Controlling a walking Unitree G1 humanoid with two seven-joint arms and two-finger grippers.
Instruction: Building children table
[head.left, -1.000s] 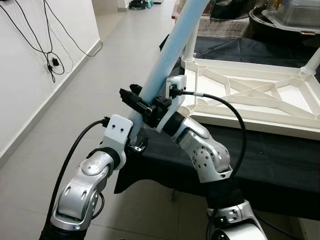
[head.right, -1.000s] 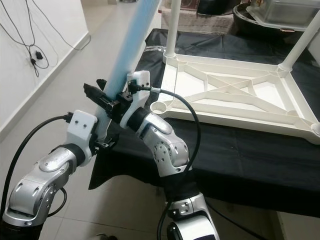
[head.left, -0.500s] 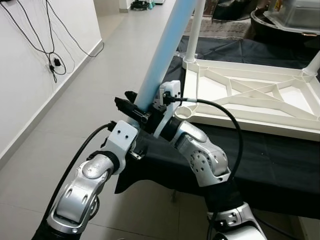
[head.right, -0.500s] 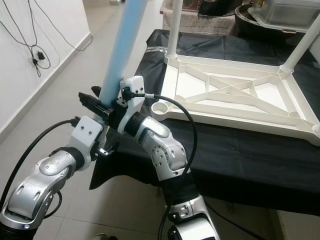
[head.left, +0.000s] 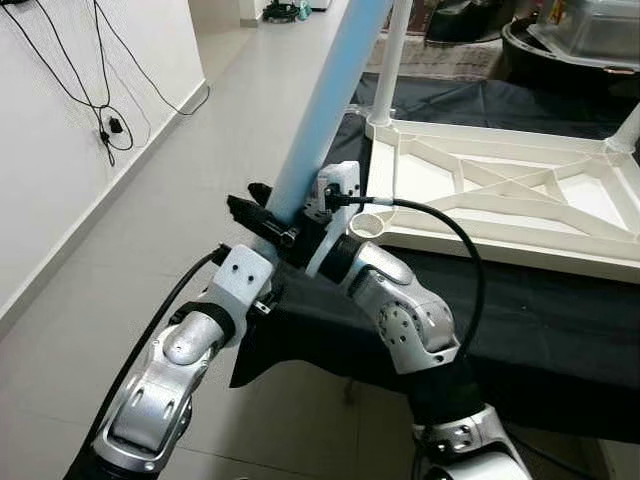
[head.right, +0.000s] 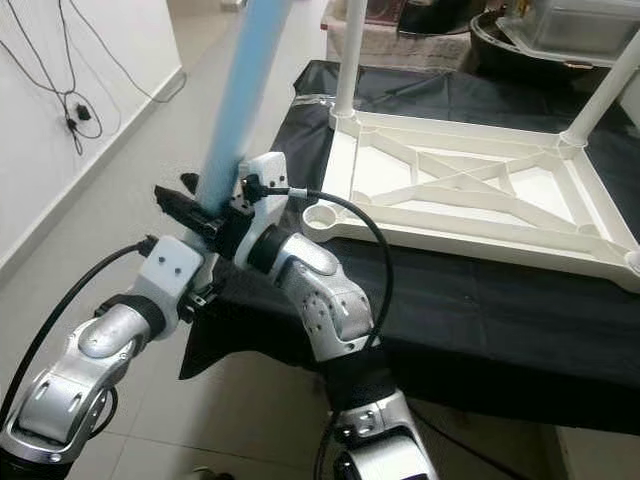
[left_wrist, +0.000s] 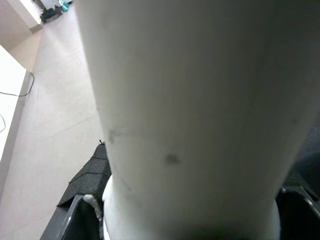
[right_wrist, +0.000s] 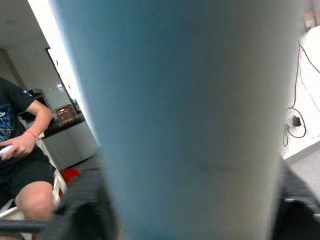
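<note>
Main risk, as I judge it: the long blue leg (head.left: 325, 100) is held only near its bottom end, so most of its length sticks up and away w/ lots of leverage; a small wrist twist could swing the far end wide, or the leg could slip or rotate in the grip. It leans up toward the tabletop, so a swing could knock the white leg (head.left: 392, 55) already standing in the far corner, or shove the upside-down white tabletop (head.left: 500, 195) across the black cloth (head.left: 520, 300) on the counter. Second risk: the leg's lower end has to meet the empty round socket (head.left: 368, 222) at the near corner squarely; come in tilted as it is now and it would likely jam on the rim or push the tabletop instead of seating. Both arms are bunched close together, wrists and cable (head.left: 440, 225) crossing, so a snag is possible too. As for position: the right claw (head.left: 272, 222) is clamped on the blue leg low down, black fingers either side of the tube, just off the counter's near-left corner and above the floor. The left claw (head.left: 268, 290) sits right below it at the leg's bottom end; can't tell if its fingers are closed. The socket is just beside the right wrist, to its right.
</note>
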